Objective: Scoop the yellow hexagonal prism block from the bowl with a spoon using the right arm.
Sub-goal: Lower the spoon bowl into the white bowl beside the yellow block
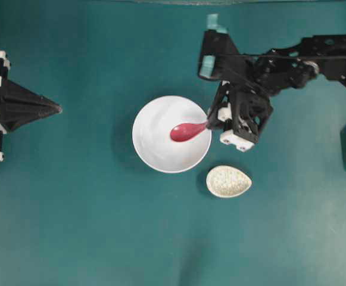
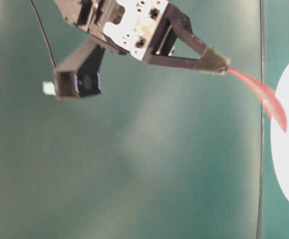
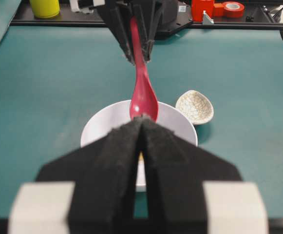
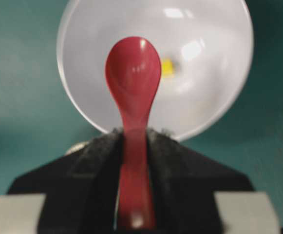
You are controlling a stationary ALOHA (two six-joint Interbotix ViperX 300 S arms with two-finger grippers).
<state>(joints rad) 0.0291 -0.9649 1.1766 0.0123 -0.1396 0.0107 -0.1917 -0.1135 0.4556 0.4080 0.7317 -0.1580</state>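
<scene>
Two arms: one on each side of the teal table (image 1: 71,226), as the overhead view shows them; only the right one is over the dishes.
Right gripper (image 1: 209,124): reaches in from the right; its jaws are clamped on the handle of the spoon (image 1: 186,131), a finger (image 4: 95,165) pressing on each side of the handle in the right wrist view.
Spoon: pink-red and glossy, the oval head over the right half of the bowl (image 1: 155,149), the handle running out past the bowl's right rim to the gripper; in the table-level view it slopes down from the fingertips toward the bowl.
Bowl: round, white and glossy, near the middle of the table.
Yellow hexagonal prism block (image 4: 167,68): lies inside the bowl on its white floor, just beside the spoon head in the right wrist view; whether the two touch I cannot tell. From overhead it is not discernible.
Spoon rest (image 1: 228,181): small, egg-shaped, speckled cream, on the table just beside the bowl's lower right, apart from it.
Left gripper (image 1: 55,108): at the left edge, well apart from the bowl and pointing toward it; its jaws are together, tips meeting in the left wrist view.
Far edge, left wrist view: a yellow cylinder (image 3: 45,7) and red tape rolls (image 3: 233,8).
</scene>
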